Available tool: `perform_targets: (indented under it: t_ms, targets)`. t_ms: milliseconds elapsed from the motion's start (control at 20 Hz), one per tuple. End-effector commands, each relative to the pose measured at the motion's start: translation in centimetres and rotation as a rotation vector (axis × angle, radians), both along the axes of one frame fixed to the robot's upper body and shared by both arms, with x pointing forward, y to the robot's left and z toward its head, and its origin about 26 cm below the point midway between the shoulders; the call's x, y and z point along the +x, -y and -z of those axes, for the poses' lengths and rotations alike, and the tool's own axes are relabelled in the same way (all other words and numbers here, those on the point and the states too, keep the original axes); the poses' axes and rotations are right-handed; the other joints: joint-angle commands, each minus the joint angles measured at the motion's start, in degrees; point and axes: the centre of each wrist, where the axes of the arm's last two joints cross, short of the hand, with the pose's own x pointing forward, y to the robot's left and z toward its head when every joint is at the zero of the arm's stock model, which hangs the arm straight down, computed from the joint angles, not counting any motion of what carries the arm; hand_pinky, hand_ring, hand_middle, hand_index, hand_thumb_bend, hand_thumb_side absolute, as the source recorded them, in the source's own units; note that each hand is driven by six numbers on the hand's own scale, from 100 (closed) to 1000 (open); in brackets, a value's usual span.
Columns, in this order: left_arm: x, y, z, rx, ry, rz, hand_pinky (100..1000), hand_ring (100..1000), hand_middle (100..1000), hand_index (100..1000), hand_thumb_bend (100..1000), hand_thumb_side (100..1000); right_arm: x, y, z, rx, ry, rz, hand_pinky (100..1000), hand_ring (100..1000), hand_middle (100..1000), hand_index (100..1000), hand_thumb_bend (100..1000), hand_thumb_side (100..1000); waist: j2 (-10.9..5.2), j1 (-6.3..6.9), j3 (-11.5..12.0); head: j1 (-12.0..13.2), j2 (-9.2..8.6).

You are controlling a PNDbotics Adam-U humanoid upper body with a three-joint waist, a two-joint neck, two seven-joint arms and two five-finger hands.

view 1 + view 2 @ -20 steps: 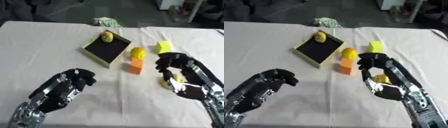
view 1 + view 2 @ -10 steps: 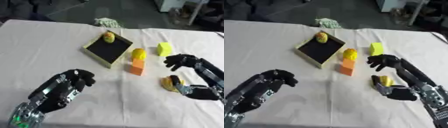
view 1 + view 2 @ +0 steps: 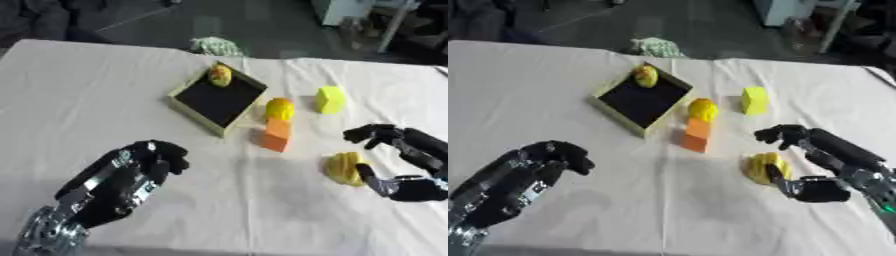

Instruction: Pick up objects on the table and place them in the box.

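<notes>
Fingers curled on nothing, my left hand (image 3: 122, 180) hovers low over the white table (image 3: 79, 95). My right hand (image 3: 824, 167) spreads open, thumb above a yellow object (image 3: 761, 167). Farther off stand an orange block (image 3: 696, 135), a yellow ball (image 3: 703, 109), a yellow-green block (image 3: 753, 100), and the box (image 3: 642, 100) holding one yellow fruit (image 3: 646, 76).

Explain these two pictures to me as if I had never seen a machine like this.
Both pictures come from one stereo camera in a humanoid robot's head, looking down at a table under a white cloth. The black mechanical left hand hangs with curled fingers, holding nothing. The right hand is open above a lumpy yellow object, thumb not touching it, not yet closed. On the cloth lie a shallow green box with a dark inside holding a yellow rounded item, an orange block touching a yellow ball, and a yellow-green block.
</notes>
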Motion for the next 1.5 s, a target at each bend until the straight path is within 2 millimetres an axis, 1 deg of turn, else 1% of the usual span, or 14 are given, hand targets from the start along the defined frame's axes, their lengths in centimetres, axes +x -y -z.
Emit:
perform_targets:
  t_ms: [50,150,400,450,500,800,950,1500]
  targets:
    - [-0.1,-0.1,-0.7,0.007,0.028,0.003,745,748,622,786,100,633,0.6,1.6,-0.2,-0.089,-0.002,0.042,737,843,847,962,100,510,-0.41,0.08,0.05,-0.33,0.27]
    - [-0.1,-0.1,-0.8,0.007,0.029,0.004,746,748,622,787,100,634,0.9,2.0,0.0,-0.132,-0.01,0.049,748,851,856,970,100,530,-0.38,0.07,0.11,-0.36,0.27]
    - [-0.1,-0.1,-0.7,0.006,0.029,0.002,746,748,622,787,100,634,1.2,2.2,0.7,-0.204,0.001,0.059,751,853,859,972,100,529,-0.41,0.11,0.25,-0.36,0.27]
    - [-0.1,-0.1,-0.8,0.006,0.029,0.002,746,749,622,787,100,634,1.3,2.4,0.7,-0.216,0.007,0.069,770,866,873,981,100,534,-0.42,0.14,0.26,-0.3,0.27]
    - [-0.1,-0.1,-0.8,0.006,0.029,0.003,746,749,622,787,100,634,1.5,2.6,0.7,-0.23,0.008,0.087,770,866,873,981,100,536,-0.42,0.17,0.32,-0.29,0.27]
    - [0.0,0.0,-0.9,0.006,0.035,0.009,746,750,622,787,100,632,2.0,2.7,1.7,-0.312,0.004,0.128,777,869,879,984,100,584,-0.22,0.24,0.35,-0.74,0.27]
    - [0.0,0.0,-0.9,0.006,0.037,0.01,746,750,622,787,100,631,2.2,2.7,2.3,-0.346,-0.003,0.129,778,866,878,984,100,628,-0.12,0.26,0.37,-1.14,0.27]
    - [0.0,0.0,-0.9,0.007,0.04,0.011,745,751,622,787,100,634,3.1,3.1,4.1,-0.413,-0.064,0.133,782,866,872,979,100,717,0.06,0.44,0.43,-1.86,0.27]
